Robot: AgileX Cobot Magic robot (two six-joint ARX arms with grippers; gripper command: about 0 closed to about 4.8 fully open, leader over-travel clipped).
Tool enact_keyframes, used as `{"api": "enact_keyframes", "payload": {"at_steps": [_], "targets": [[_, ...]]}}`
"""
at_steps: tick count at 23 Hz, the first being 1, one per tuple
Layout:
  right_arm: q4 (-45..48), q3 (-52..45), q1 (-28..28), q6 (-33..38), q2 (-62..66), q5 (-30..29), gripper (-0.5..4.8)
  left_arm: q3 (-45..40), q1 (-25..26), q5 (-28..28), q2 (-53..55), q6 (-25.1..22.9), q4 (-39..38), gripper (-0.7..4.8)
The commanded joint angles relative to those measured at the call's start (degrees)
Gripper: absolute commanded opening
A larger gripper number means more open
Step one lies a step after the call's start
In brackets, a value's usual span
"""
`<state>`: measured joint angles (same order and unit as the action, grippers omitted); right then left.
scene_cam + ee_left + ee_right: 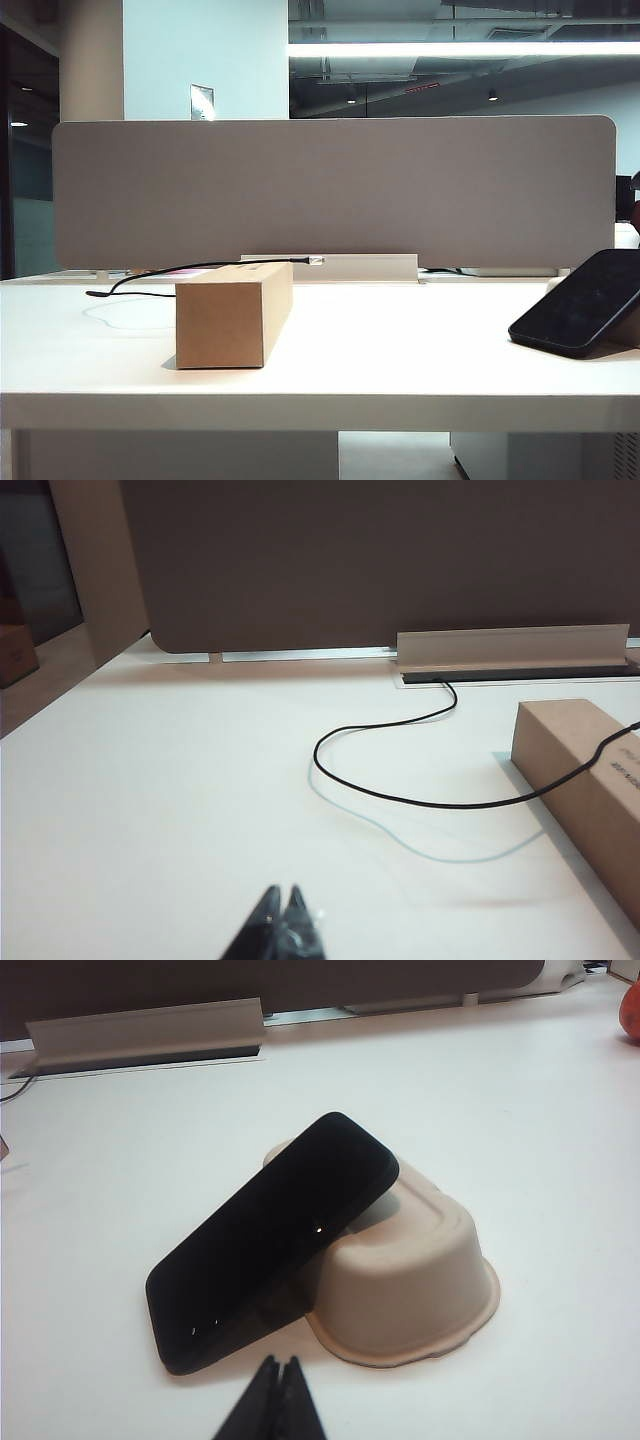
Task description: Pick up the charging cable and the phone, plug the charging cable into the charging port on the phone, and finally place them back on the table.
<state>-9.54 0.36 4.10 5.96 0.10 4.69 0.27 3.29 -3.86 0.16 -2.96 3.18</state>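
Black charging cable (pixel 400 796) trails across the desk (pixel 400 350) onto the cardboard box (pixel 232 313); the phone (pixel 265 1240) leans on an upturned bowl (pixel 420 1280). Left end effector (pixel 281 912) and right end effector (pixel 279 1380) hover closed and empty, so nothing is begun.

Phone (pixel 268 1245): glossy black, screen dark, tilted, lower end on the white table (pixel 400 350), upper end propped on an upturned beige pulp tray (pixel 410 1280). Charging cable (pixel 400 795): thin black cord looping across the table from the rear slot, draped over the cardboard box (pixel 232 315) (silver plug tip (pixel 315 260) overhangs the right side).
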Motion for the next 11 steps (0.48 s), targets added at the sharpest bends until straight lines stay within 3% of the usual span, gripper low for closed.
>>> {"api": "enact_keyframes", "payload": {"at_steps": [1,3,11], "targets": [[0.8,0.5,0.1,-0.1,-0.1,0.1,-0.06,0.5,0.0,-0.1,0.1,0.8,0.8,-0.06],[0.7,2.1,0.1,0.1,-0.1,0.2,-0.06,1.2,0.0,-0.3,0.1,2.7,0.7,-0.06],[0.1,11.1,0.1,5.2,4.5,0.7,-0.06,11.0,0.0,-3.1,5.8,3.0,0.5,-0.06]]}}
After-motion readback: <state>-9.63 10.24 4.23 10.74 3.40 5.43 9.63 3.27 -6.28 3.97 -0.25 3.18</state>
